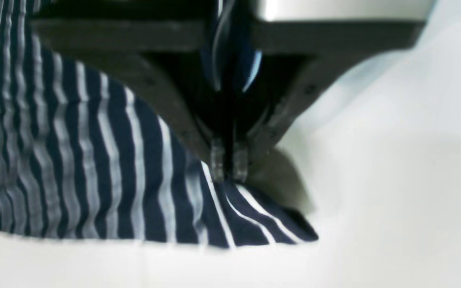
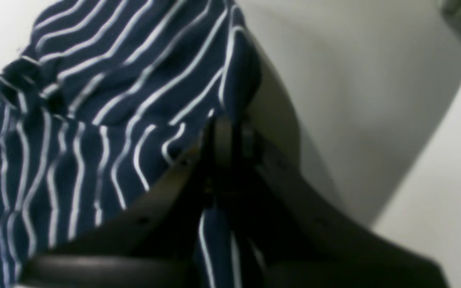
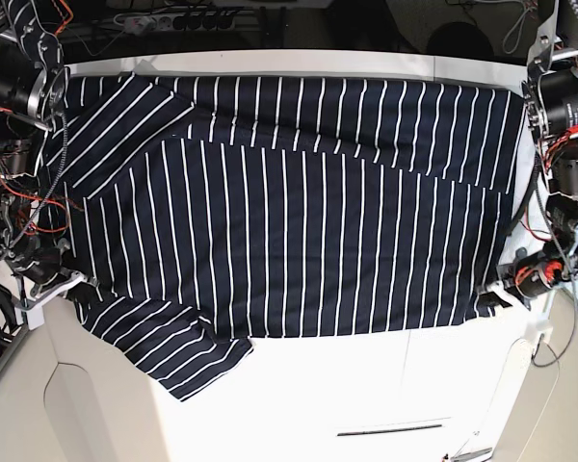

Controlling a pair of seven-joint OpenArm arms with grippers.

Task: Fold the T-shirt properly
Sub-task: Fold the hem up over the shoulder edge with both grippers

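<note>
Pincer on my left arm (image 1: 228, 166), left wrist view: fingertips pressed together on a thin pinch of the T-shirt (image 1: 106, 168) right at its corner, with cloth also bunched up between the finger arms. Risk here: the grip sits close to the hem edge, so a hard pull could let the corner slip out, or drag the single layer crooked across the white tabletop (image 1: 394, 200). Fabric looks dark navy with thin white stripes, soft, rippling into waves at far left; view is blurred. Right wrist view: right pincer (image 2: 230, 132) is likewise clenched on a fold of the T-shirt, cloth trailing down between the arms; material humps up loosely beside it, so extra layers may be caught and would carry a crease into the fold. Base view: T-shirt lies spread wide over the tabletop, one sleeve toward the upper left, another flap hanging toward the lower left, and a layer already lapped along the far edge. Both my pincers hold opposite side edges near the front; if the two arms move unevenly, I judge the stripes will skew and the fold line will go diagonal.
</note>
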